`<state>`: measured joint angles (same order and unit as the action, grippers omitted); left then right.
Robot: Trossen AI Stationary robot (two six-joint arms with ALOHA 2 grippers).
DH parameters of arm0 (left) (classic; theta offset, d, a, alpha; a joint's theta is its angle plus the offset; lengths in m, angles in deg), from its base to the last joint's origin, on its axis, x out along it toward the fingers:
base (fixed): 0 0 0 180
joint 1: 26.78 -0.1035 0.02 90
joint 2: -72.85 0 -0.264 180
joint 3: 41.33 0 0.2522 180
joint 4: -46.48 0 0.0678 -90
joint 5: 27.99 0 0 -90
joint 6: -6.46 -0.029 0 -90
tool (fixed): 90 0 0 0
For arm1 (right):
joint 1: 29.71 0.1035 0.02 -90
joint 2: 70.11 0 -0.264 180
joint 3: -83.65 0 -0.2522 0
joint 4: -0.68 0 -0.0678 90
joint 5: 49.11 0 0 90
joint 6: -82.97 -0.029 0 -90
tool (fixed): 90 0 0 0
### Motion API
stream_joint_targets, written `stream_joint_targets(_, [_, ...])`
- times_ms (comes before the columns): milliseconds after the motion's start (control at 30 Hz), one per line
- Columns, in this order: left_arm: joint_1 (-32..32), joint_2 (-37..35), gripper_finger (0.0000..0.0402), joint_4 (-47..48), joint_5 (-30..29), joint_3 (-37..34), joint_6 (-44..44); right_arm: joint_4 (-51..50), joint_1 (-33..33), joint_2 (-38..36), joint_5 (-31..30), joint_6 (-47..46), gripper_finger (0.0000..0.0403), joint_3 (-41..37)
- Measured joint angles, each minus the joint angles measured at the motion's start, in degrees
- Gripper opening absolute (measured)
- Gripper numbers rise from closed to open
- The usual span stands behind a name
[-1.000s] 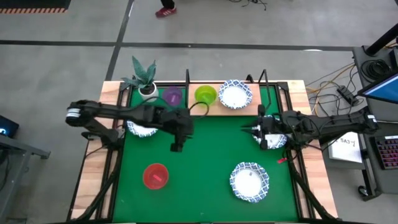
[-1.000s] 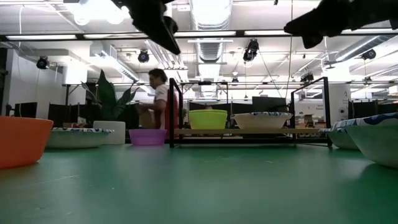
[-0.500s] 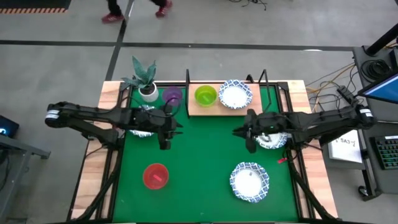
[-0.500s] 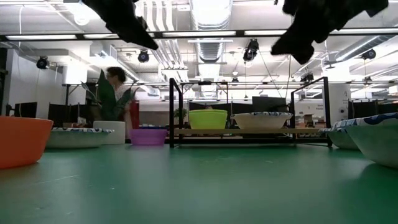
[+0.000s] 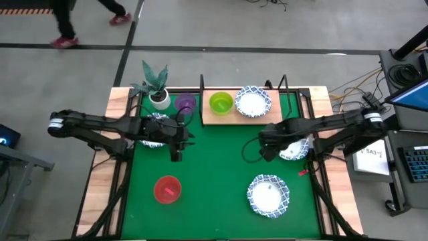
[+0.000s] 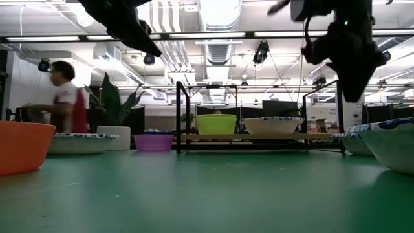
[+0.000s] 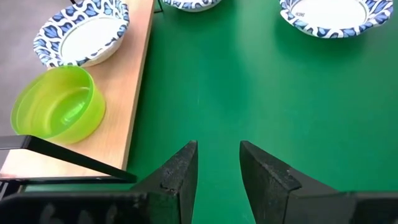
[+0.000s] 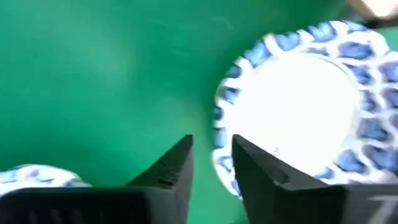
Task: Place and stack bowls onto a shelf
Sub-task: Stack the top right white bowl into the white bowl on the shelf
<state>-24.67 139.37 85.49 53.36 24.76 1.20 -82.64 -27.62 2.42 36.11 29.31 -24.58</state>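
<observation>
Wooden shelf [image 5: 227, 115]: a light board with black uprights at the far edge of the worktop [image 5: 221, 174], its long axis running left to right across the high view.
Shelf contents: a green bowl [image 5: 221, 102] on its left part and a white bowl with a blue patterned rim [image 5: 253, 101] just beside it on the right; both stand upright, mouths up, with nothing in them.
Purple bowl [image 5: 185, 103]: on the green mat just left of the shelf, upright, beside the small white pot with a plant [image 5: 158, 98].
Red bowl [image 5: 167, 189]: near the front left of the mat, well apart from the shelf, mouth up.
Patterned bowl, left [image 5: 151, 140]: on the mat's left edge, partly under the left arm.
Patterned bowl, right [image 5: 293, 148]: on the mat's right side, partly under the right arm; its inside is plain white in the right wrist view.
Patterned bowl, front [image 5: 268, 195]: front right of the mat, upright, nothing inside.
Left hand [image 5: 176, 154]: hangs above the mat, left of centre; fingers slightly parted, nothing between them.
Right hand [image 5: 267, 151]: above the mat just left of the right patterned bowl; fingers a narrow gap apart, holding nothing.
Person [image 6: 65, 103]: seen in the room behind, at the far left of the low view.
</observation>
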Motion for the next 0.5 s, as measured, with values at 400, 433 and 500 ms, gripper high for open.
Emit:
stream_joint_targets(400, [0.0, 1.2, 0.0102, 0.3, -0.8, 0.0, -0.2, 2.4, -0.3, 13.5, -3.0, -2.4, 0.0189, -0.4])
stream_joint_targets(433, [0.0, 1.2, 0.0102, 0.4, -1.3, 0.0, -0.2, 2.4, -0.3, 14.5, -3.1, -2.6, 0.0187, -0.4])
stream_joint_targets(500, [0.0, 1.2, 0.0102, 0.6, -1.9, 0.0, -0.2, 2.5, -0.3, 16.3, -3.4, -2.6, 0.0179, -0.5])
